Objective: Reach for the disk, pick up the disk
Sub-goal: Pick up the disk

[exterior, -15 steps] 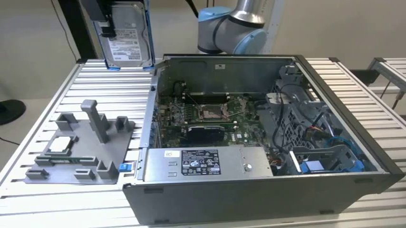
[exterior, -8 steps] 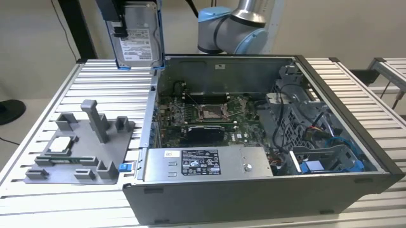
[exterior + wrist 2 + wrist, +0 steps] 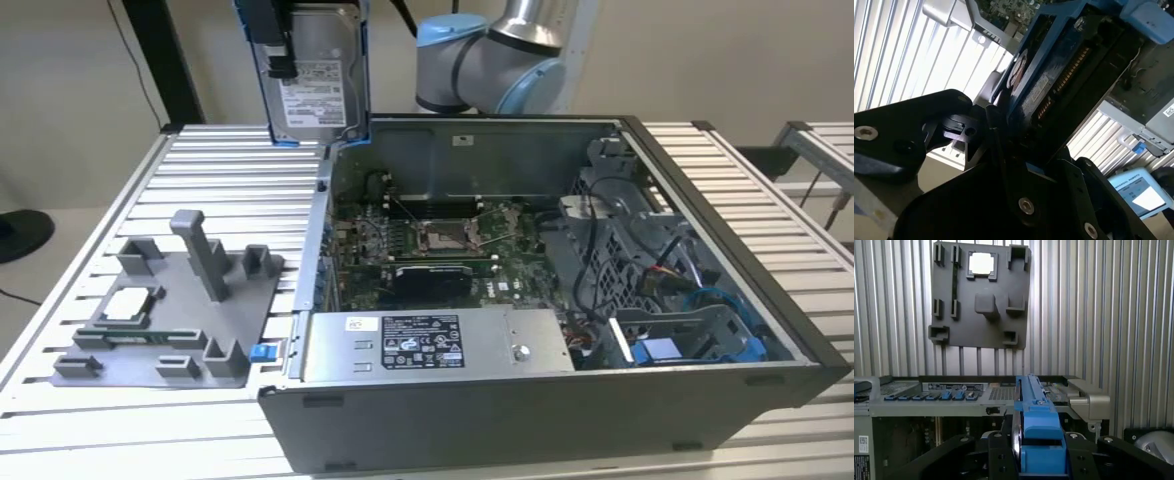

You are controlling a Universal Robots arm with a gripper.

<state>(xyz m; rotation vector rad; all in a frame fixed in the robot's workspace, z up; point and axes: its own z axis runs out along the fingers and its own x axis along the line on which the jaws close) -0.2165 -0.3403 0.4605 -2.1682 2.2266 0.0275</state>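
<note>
disk point(image 3: 318, 85) up in the air, on edge, label side showing in exterior view; sits over table's point(image 3: 200, 170) far edge, just beside far corner of open pc case point(image 3: 534, 420) on the exterior view's left; gripper point(image 3: 275, 45) jaws clamped on disk, black fingers point(image 3: 999, 455) either side of its blue rail in both wrist views; disk clear of table; grey fixture point(image 3: 227, 320) w/ pale chip point(image 3: 127, 305) toward table's near edge, well apart from disk

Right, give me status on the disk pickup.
Gripper shut on the disk. Disk in the air, upright, over the edge of the open computer case. Nothing seen against it.
</note>
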